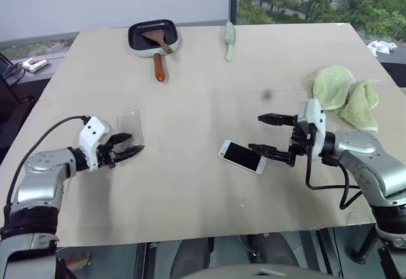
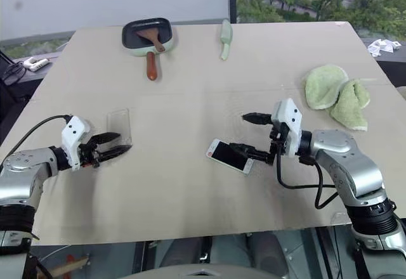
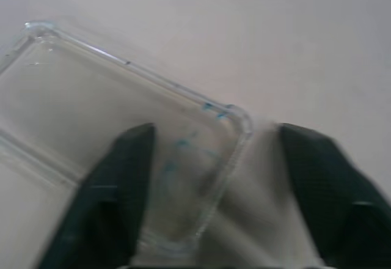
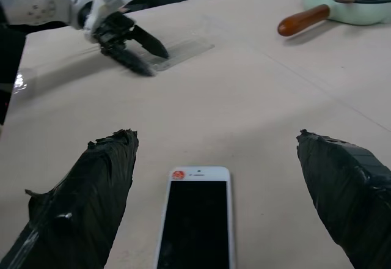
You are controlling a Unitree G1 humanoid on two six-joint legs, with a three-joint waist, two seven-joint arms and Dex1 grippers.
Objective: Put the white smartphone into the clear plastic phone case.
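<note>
Low and right of centre, we see our right hand (image 1: pixel 268 133) spread wide, level, its fingers higher than the white smartphone (image 1: pixel 242 156) lying screen-up on the table (image 1: pixel 190 196). At centre left, our left hand (image 1: pixel 127 146), fingers partly open, straddles the clear plastic phone case (image 1: pixel 130 124) corner. Farther up: a frying pan (image 1: pixel 152 36) and green cloths (image 1: pixel 346 95).

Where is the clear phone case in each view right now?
Left eye: clear plastic phone case at the left gripper.
Right eye: same spot, table's left.
Left wrist: its corner between the fingers.
Right wrist: far, beyond the white smartphone.
Shared landmark: that gripper.
</note>
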